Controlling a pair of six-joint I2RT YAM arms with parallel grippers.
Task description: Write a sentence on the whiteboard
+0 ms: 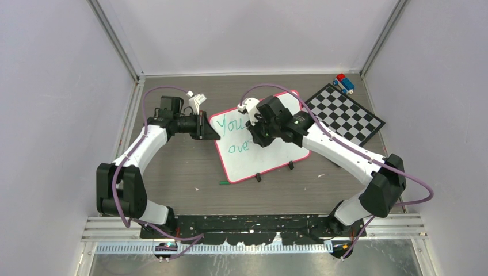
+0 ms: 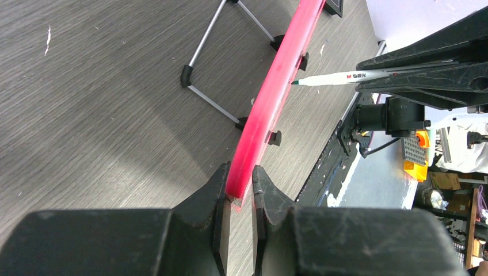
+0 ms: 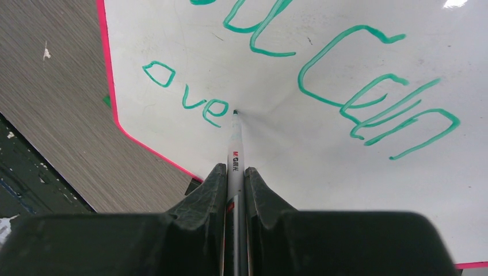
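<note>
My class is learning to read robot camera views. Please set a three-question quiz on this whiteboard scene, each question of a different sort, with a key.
1. True or false: the left gripper is clamped on the pink rim of the whiteboard.
2. Multiple choice: what does the right gripper hold? A) an eraser B) a green marker C) a cloth
3. Fill in: the second line of the sentence so far reads "o v _".

Key
1. True.
2. B, with its tip touching the board.
3. e
</note>
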